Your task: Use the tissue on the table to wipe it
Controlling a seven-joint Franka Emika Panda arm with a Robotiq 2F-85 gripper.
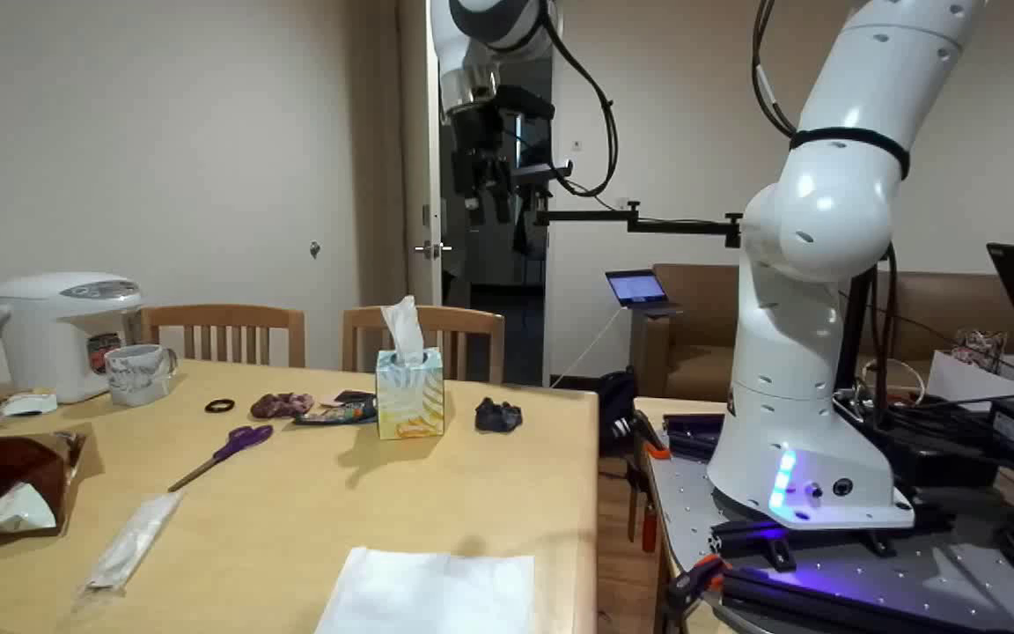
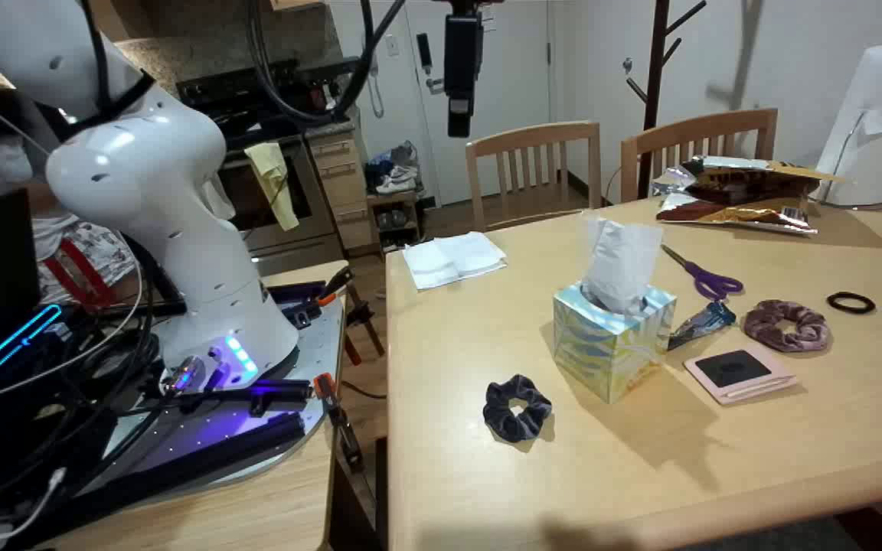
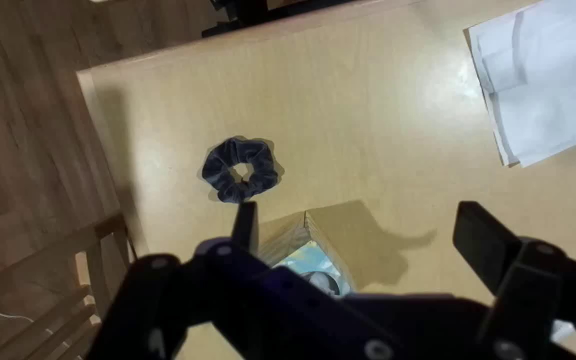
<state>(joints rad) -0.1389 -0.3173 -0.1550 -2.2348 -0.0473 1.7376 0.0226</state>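
A white tissue point(image 1: 405, 330) stands up out of a blue and yellow tissue box point(image 1: 410, 396) on the wooden table point(image 1: 489, 493). The tissue point(image 2: 621, 260) and box point(image 2: 613, 340) show in both exterior views. In the wrist view the box point(image 3: 313, 257) is partly hidden behind my gripper, and most of the tissue is hidden. Folded white sheets point(image 2: 455, 259) lie flat near the table edge on the robot's side, also in the wrist view point(image 3: 548, 85). My gripper point(image 3: 360, 220) is open and empty, fingers wide apart. It hangs high above the table in an exterior view point(image 1: 489, 207).
A dark scrunchie point(image 2: 517, 408) lies beside the box. A pink wallet point(image 2: 739, 375), mauve scrunchie point(image 2: 785, 325), black ring point(image 2: 851, 302), and purple scissors point(image 2: 705, 277) lie beyond it. Snack bags point(image 1: 14, 484), a mug point(image 1: 139, 374) and a white water boiler point(image 1: 67, 335) stand farther off.
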